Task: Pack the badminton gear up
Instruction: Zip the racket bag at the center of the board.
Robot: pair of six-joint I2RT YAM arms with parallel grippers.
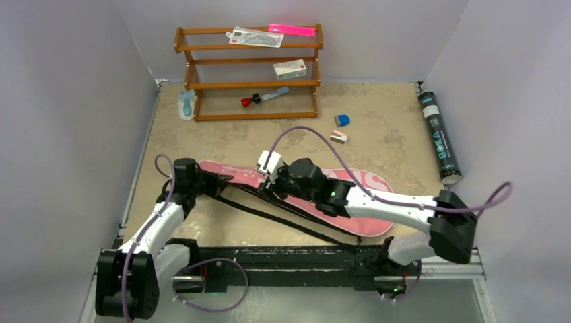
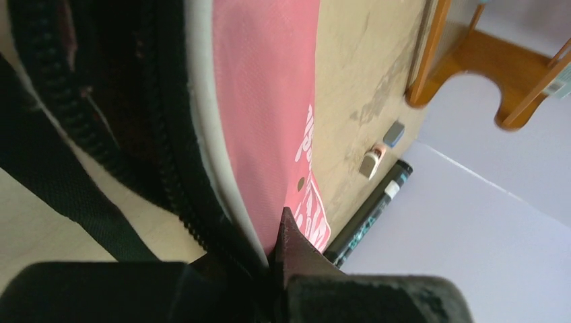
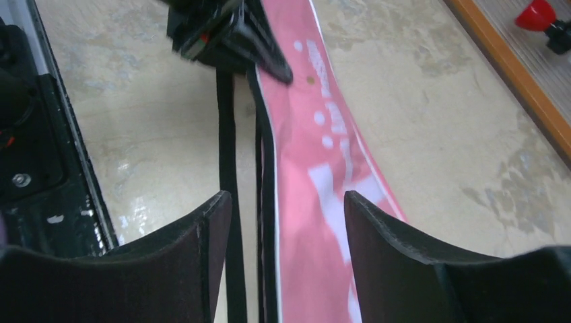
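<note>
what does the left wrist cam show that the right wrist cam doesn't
Only the left wrist view: the black tube along the wall, a small blue block, a small white piece, and zipper teeth on the pink bag. Only the right wrist view: the right gripper open over the bag's edge, the left gripper from outside, shut on the bag's end, and a red piece on the wooden rack. Both: the bag, its black strap, the rack.

bag (image 1: 229,169) mid-table, tube (image 1: 439,138) at right edge, rack (image 1: 249,85) behind
</note>
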